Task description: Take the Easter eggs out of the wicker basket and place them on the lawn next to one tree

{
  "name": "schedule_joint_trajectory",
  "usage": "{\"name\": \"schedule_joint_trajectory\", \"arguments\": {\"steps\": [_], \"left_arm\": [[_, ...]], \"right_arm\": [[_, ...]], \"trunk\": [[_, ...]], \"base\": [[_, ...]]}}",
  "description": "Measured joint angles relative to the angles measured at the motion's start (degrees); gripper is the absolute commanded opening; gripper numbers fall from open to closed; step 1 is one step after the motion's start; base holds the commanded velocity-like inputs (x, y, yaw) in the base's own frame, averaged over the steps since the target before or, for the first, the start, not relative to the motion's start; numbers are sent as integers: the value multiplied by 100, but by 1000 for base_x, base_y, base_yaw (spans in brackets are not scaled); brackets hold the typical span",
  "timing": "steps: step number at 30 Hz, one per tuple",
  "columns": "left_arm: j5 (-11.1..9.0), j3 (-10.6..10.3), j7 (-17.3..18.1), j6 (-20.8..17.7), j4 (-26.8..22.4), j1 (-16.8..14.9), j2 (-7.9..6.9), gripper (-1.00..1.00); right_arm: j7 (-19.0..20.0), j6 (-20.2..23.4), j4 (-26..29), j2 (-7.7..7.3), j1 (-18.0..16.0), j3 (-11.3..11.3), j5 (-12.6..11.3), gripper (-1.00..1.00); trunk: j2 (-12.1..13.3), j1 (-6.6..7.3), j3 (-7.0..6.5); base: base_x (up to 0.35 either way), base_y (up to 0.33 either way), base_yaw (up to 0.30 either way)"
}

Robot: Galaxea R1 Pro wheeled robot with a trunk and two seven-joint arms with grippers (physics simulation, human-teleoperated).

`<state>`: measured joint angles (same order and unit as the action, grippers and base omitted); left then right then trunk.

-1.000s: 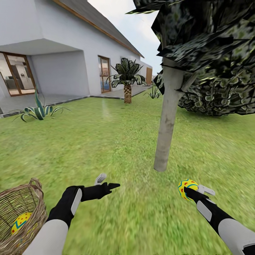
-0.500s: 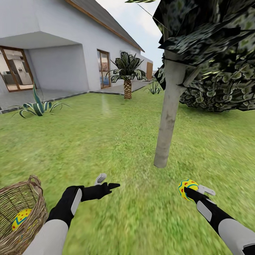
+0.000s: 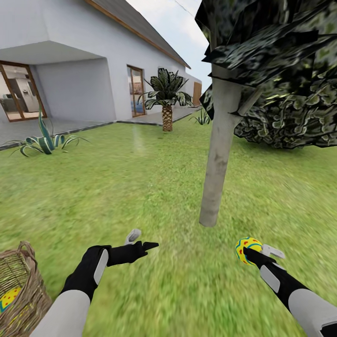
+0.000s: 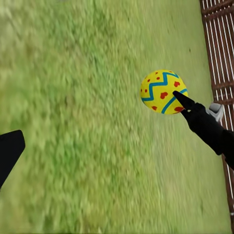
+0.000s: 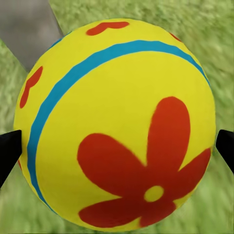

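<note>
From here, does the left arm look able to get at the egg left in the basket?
Probably yes: the left gripper is open and empty, with bare lawn beside it. The wicker basket and egg sit behind, so it must draw back.

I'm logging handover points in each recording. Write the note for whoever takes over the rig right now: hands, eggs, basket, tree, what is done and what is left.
Right hand: shut on one Easter egg, held above the lawn a little short of the tree with the pale grey trunk.
Left hand: open and empty, over the grass.
Wicker basket: at the robot's left on the lawn, with at least one egg in the basket; the rest of its inside is out of frame.
Done: one egg lifted out and carried toward the tree.
Left: set this egg down beside the trunk, then bring over the remaining eggs. No egg can be seen at the tree yet.
</note>
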<state>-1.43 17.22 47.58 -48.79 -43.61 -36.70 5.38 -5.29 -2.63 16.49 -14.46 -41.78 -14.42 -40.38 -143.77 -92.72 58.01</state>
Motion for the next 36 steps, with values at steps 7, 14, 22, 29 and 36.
{"name": "schedule_joint_trajectory", "arguments": {"steps": [7,14,22,29,36], "left_arm": [[1,-5,7,-1,-5,0,-6,100],[1,-6,8,0,-8,0,-7,100],[1,-6,8,0,-14,0,-7,100],[-1,-6,8,-5,-14,0,-2,100],[-1,-11,9,-23,-13,0,-7,100]], "right_arm": [[1,0,0,3,1,-3,0,-100],[1,0,19,0,1,-3,-1,-100],[1,-254,17,0,0,13,-17,-100],[2,-390,21,0,2,-1,-17,-100],[0,-412,10,0,1,8,-40,-100]], "trunk": [[0,-2,0],[-9,-21,155],[-20,-41,332],[-25,-51,421],[-26,-49,421]], "base": [[19,-7,0],[0,0,0],[0,0,0],[0,0,0],[83,-55,0]]}}
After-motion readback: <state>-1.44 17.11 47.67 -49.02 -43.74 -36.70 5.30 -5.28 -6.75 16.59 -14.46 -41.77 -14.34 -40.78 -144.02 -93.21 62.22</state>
